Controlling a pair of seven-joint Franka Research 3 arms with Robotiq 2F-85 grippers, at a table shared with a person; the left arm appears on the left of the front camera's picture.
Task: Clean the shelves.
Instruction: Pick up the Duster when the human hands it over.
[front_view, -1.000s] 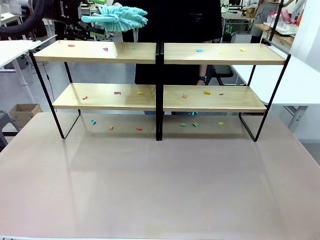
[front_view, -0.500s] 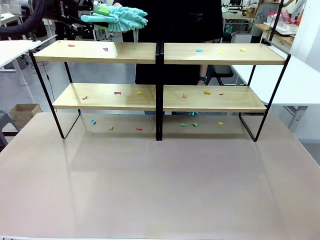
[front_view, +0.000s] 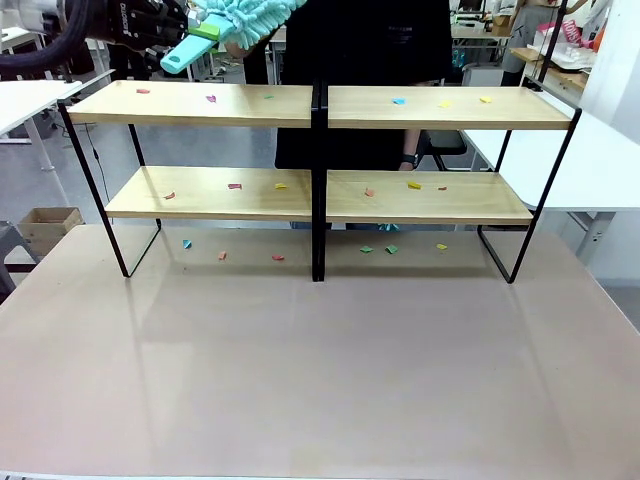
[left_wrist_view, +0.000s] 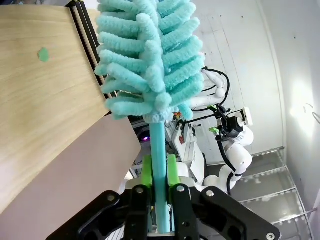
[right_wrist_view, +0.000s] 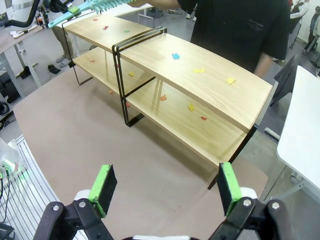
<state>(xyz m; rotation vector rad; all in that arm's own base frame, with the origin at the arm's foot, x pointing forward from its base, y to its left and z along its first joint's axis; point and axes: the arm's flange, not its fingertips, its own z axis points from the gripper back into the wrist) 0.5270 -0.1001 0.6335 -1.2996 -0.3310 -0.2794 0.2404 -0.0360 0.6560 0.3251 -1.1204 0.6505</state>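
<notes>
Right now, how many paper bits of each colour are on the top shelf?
Red or pink bits: 2
Green bits: 1
Blue bits: 1
Yellow bits: 2
Total on the top shelf: 6

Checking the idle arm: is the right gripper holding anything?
No, the right gripper stands wide open and empty.

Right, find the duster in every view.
Front: duster at top left, above the left end of the shelves.
Left wrist: duster in the centre, beside the top board.
Right wrist: duster in the top left corner, over the far end of the shelves.
Shared landmark: the shelves.
</notes>
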